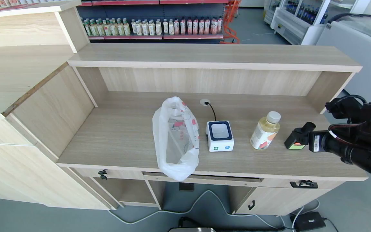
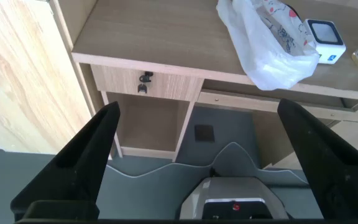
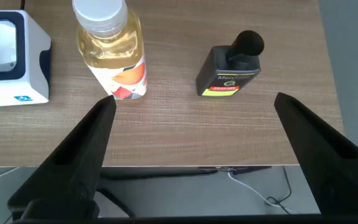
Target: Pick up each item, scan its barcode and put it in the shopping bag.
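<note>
Left gripper [image 2: 197, 112] low in front of table [image 1: 124, 135], jaws wide open, empty. Right gripper [image 3: 194, 121] over table's front edge, jaws wide open, empty. Just past it: small black bottle [image 1: 296, 139], standing or lying unclear. Juice bottle [image 1: 265, 130] upright, cap up. Scanner [image 1: 220, 136] beside it, window up. Shopping bag [image 1: 175, 138] lies front-to-back, near end over edge.

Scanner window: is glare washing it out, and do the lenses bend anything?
Head view: the scanner window reads pale grey with no hard hotspot; the counter edges run straight, no visible lens distortion. Right wrist view: same pale sheen on the window; the drink bottle casts barely any shadow.
</note>
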You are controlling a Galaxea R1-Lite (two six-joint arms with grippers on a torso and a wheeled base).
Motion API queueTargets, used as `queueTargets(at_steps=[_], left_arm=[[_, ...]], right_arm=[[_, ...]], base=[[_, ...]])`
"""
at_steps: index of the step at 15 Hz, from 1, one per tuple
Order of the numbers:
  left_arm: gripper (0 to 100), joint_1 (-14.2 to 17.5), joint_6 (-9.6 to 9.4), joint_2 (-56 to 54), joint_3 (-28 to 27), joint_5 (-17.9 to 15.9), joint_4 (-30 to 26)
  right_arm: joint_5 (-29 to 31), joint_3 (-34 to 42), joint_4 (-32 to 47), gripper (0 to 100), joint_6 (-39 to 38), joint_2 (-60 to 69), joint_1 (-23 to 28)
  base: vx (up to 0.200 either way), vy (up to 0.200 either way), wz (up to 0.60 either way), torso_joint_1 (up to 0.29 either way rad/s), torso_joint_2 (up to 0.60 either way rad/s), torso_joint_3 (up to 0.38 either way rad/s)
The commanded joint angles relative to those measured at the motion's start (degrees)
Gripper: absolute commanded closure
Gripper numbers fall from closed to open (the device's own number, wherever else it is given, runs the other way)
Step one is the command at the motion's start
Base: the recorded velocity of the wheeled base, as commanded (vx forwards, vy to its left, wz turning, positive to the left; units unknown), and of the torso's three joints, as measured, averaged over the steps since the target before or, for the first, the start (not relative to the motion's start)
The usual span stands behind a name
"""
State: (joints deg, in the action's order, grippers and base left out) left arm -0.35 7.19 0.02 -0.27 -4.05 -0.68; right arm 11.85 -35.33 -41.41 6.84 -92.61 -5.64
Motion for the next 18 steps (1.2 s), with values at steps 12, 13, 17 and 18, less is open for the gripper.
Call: queueTargets(at_steps=[12,13,17,18], left_arm=[[0,0.0,0.01,0.0,0.0,0.0,0.0],[0,0.0,0.01,0.0,0.0,0.0,0.0],[0,0.0,0.01,0.0,0.0,0.0,0.0],[0,0.0,0.01,0.0,0.0,0.0,0.0]], right_arm=[[-0.2,-2.6,-18.7,0,0.9,-20.3,-4.2],[-0.2,-3.0,-20.0,0,0.9,-21.2,-4.4],[-0.2,-3.8,-26.4,0,1.2,-25.8,-4.6],[-0.2,-4.3,-26.8,0,1.2,-26.2,-4.6]], base=[[0.000,0.000,0.00,0.000,0.00,0.000],[0.000,0.000,0.00,0.000,0.00,0.000],[0.000,0.000,0.00,0.000,0.00,0.000],[0.000,0.000,0.00,0.000,0.00,0.000]])
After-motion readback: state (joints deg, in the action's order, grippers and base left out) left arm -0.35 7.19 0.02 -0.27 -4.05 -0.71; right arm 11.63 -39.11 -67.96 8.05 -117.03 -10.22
